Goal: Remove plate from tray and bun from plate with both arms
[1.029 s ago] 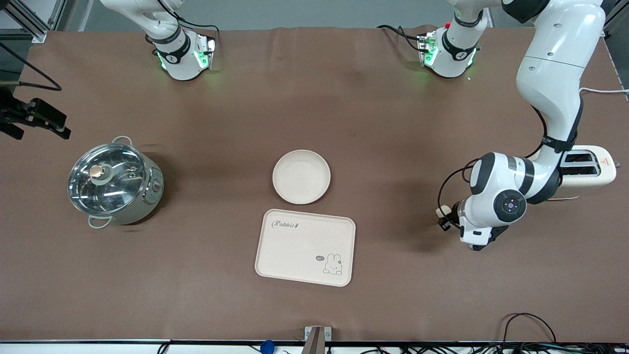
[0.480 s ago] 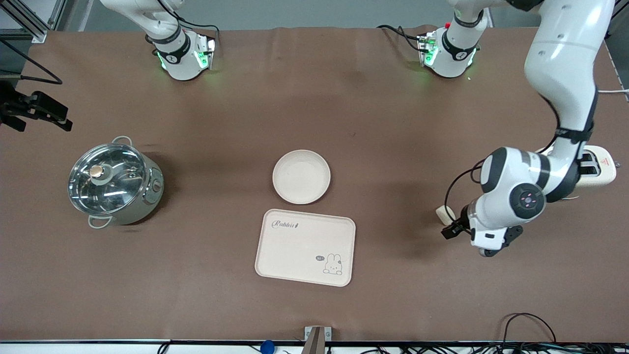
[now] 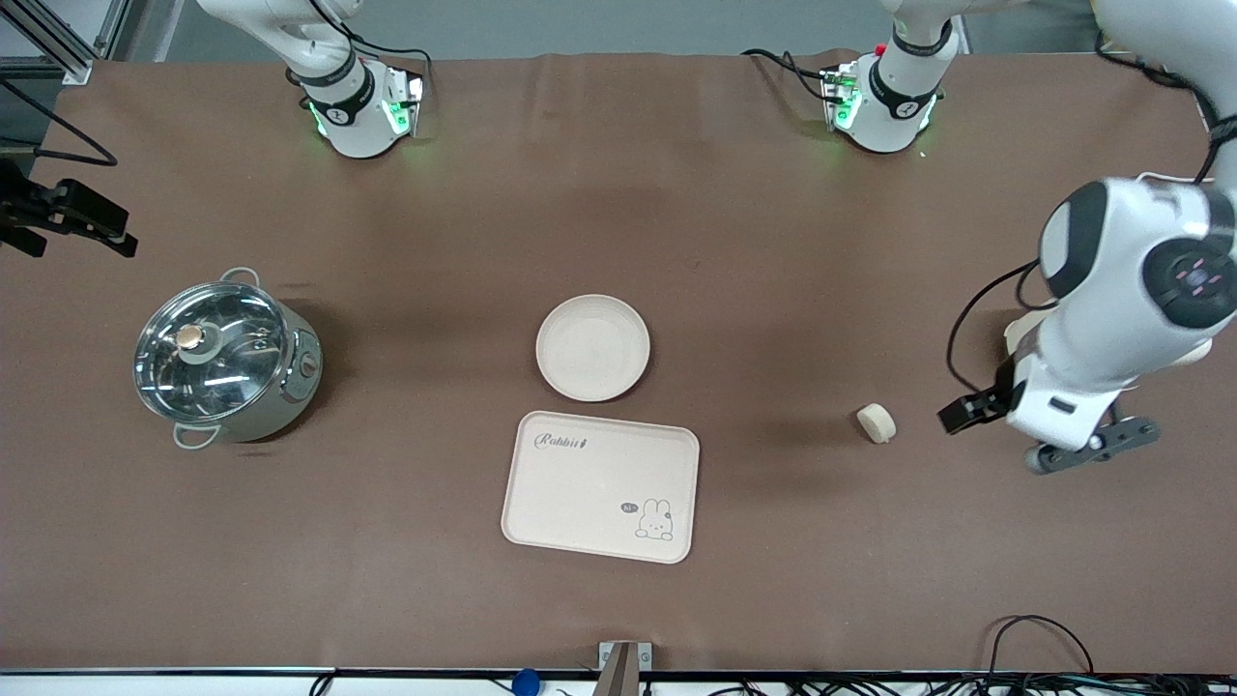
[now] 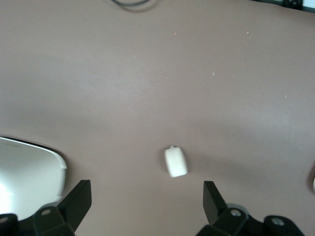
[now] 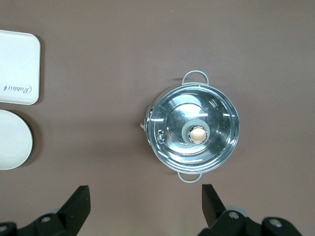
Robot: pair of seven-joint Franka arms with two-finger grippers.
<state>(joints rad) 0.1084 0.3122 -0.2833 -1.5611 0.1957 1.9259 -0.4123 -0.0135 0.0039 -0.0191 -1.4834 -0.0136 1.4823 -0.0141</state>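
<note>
Lying nearest the front camera, the tray (image 3: 599, 486) sits bare on the brown worktop (image 3: 618, 193), with the empty plate (image 3: 592, 347) just beside it, farther from the camera and clear of its rim. The bun (image 3: 877, 422) rests on the worktop well apart from both, toward the left arm's end of the table, so judging by this layout both removals look done.

The left end effector (image 3: 1005, 416) hangs over the worktop just beside the bun, on the side away from the tray, its fingers (image 4: 78, 199) spread wide and holding nothing. Any return to the bun would mean moving back toward the tray; the left arm is plainly the nearer one. The left wrist view shows the bun lying on its side between the open fingers and free of both, its long axis running roughly crosswise to the gap; it also catches the rounded end of a white toaster (image 4: 27, 169), which the front view hides under the arm.

Over the lidded steel pot (image 3: 224, 361), the right end effector (image 5: 142, 206) waits with fingers wide and empty. Its wrist view shows the fingers; the front view shows them too, black, at the frame's edge.
</note>
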